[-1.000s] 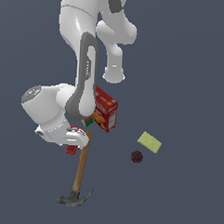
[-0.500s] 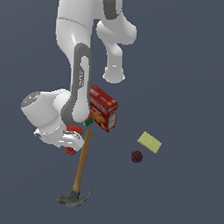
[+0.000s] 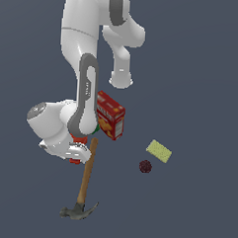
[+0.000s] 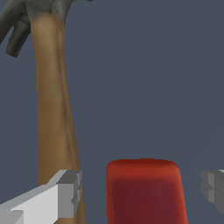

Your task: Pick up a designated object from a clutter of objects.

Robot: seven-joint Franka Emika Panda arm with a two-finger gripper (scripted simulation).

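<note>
The red drill (image 4: 144, 192) shows in the wrist view as a rounded red block between my two open fingers (image 4: 65, 192), with a gap on each side. In the exterior view only a bit of the red drill (image 3: 75, 160) shows below my gripper (image 3: 78, 151), which is low over it. The wooden-handled claw hammer (image 3: 86, 176) lies right beside the drill, its handle close to one finger in the wrist view (image 4: 52, 109). The red cracker box (image 3: 110, 115) stands just behind. The red-green cube is mostly hidden by the arm.
A yellow flat sponge (image 3: 159, 151) and a small dark-red ball (image 3: 145, 166) lie apart towards the exterior view's right. The arm's elbow (image 3: 46, 122) bulges out towards the exterior view's left. The floor is plain dark grey.
The arm has lowered and shifted a little, bringing the gripper down around the drill. The objects have not moved.
</note>
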